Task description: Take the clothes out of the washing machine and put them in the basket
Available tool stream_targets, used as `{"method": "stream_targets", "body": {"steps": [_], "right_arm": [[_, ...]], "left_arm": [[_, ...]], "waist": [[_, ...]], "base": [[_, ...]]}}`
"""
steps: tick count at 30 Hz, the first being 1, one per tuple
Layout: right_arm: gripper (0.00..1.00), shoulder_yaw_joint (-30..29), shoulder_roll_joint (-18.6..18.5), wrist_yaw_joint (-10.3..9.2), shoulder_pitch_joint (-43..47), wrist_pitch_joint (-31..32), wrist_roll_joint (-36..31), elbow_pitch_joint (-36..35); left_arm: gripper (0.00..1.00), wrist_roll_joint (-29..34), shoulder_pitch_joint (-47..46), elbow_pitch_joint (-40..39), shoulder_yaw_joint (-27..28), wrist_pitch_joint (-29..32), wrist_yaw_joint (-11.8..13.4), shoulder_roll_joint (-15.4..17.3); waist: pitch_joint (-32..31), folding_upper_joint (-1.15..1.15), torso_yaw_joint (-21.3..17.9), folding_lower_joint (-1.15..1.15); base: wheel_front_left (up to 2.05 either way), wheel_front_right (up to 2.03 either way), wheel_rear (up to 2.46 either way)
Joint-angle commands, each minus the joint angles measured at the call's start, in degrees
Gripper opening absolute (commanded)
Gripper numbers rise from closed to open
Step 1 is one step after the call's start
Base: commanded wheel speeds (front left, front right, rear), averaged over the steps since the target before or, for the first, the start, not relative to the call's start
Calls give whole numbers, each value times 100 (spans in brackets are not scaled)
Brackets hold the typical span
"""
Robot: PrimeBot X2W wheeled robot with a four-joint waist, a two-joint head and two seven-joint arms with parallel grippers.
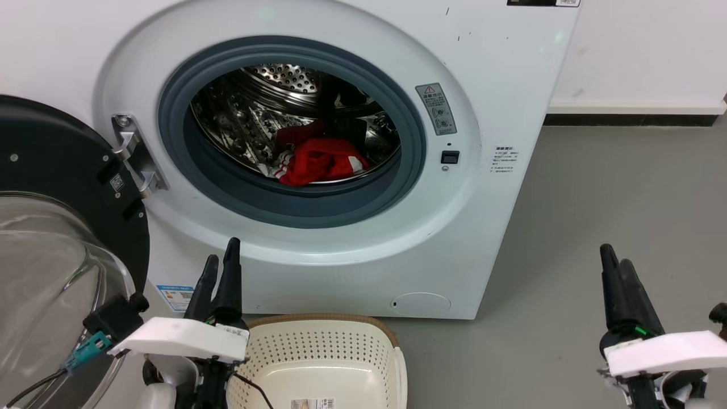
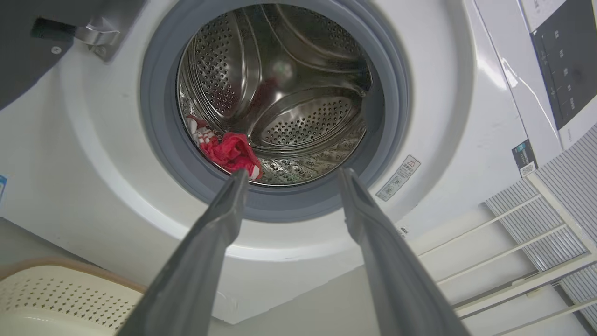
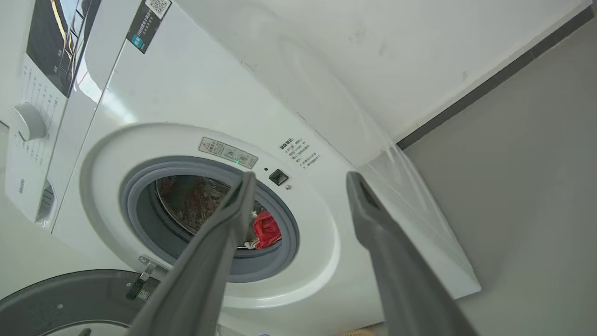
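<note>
The washing machine (image 1: pixel 511 85) stands with its porthole uncovered. The red clothes (image 1: pixel 321 162) lie bunched at the front bottom of the steel drum, white striped trim at their left. The cream basket (image 1: pixel 318 352) sits on the floor right below the porthole and looks empty apart from a label. My left gripper (image 1: pixel 222 251) is open, outside the machine, under the porthole's lower left and above the basket's left rim. My right gripper (image 1: pixel 615 255) is open over the floor to the machine's right. The left wrist view shows the clothes (image 2: pixel 231 151) just beyond my left gripper (image 2: pixel 294 171).
The black-framed glass door (image 1: pixel 57 170) hangs wide open at the left, close beside my left arm. Bare grey floor (image 1: pixel 625 199) spreads right of the machine up to a white wall with a dark skirting. A white slatted rack (image 2: pixel 536 242) shows in the left wrist view.
</note>
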Motion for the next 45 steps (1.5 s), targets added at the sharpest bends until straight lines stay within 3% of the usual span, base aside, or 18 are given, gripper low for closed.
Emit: {"method": "stream_targets", "body": {"steps": [1, 24, 45], "right_arm": [[100, 20, -9, 1, 2, -53, -209, -105], [100, 99, -7, 1, 139, -457, -2258, 127], [100, 89, -6, 1, 217, -757, -3570, 281]], "left_arm": [[100, 176, -156, -83, -33, -56, 19, 14], [100, 2045, -234, 99, -317, -463, 153, 59], [100, 3264, -258, 300, -494, -766, 244, 94]], "waist": [[-2, 0, 2, 0], [-23, 0, 49, 0], [-29, 0, 109, 0]], "base": [[0, 0, 0], [0, 0, 0], [0, 0, 0]]}}
